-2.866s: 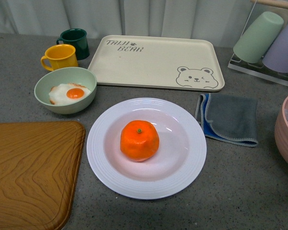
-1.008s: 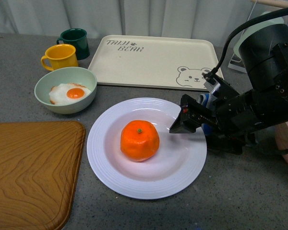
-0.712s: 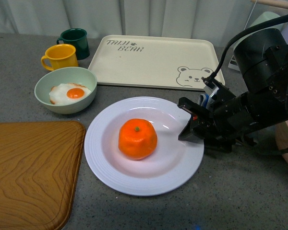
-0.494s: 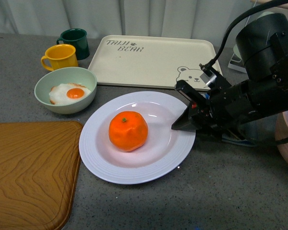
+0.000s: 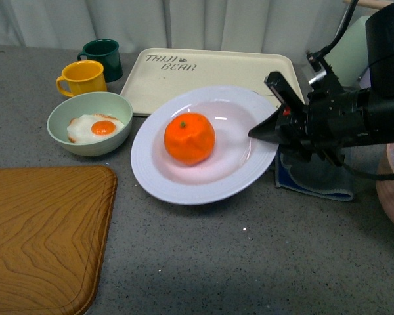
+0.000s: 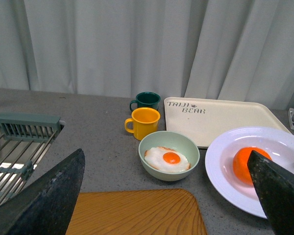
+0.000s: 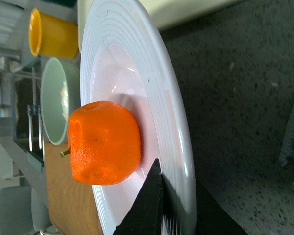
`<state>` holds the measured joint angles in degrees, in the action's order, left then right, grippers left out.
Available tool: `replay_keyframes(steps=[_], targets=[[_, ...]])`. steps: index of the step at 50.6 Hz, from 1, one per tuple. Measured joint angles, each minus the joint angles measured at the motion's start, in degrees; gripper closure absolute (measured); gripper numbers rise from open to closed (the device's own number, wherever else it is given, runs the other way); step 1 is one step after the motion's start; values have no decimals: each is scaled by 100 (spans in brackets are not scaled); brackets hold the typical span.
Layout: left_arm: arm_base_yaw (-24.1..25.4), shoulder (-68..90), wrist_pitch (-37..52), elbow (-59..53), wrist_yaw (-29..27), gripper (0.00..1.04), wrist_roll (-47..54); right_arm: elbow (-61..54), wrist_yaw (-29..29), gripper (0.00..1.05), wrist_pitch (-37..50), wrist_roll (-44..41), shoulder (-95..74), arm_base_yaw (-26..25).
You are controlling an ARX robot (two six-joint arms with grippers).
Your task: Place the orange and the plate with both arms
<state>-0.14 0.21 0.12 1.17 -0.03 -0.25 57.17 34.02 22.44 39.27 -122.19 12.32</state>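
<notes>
Both fingers of the right gripper (image 5: pixel 265 110) clamp the white ridged plate (image 5: pixel 151 167), bright lumpy orange (image 5: pixel 189 138) aboard, partly hiding the beige bear tray (image 5: pixel 203 73); left wrist view alone shows the left gripper (image 6: pixel 165 159), gaping empty.

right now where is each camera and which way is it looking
Front view: on the body, looking ahead and down at the table; the right arm shows, its right end effector pinching the plate.
Left wrist view: raised, looking across the bowl toward the curtain; the open left end effector frames it.
Right wrist view: low beside the plate's rim; one finger shows.
All three share the plate and the orange.
</notes>
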Motion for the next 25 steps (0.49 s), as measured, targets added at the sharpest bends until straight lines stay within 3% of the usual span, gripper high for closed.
replay_keyframes(steps=[14, 25], targets=[[0, 0, 0, 0, 2, 7, -2, 778, 79, 101, 302, 557, -247, -39], [0, 0, 0, 0, 0, 7, -2, 2367, -24, 101, -203, 835, -1283, -46]])
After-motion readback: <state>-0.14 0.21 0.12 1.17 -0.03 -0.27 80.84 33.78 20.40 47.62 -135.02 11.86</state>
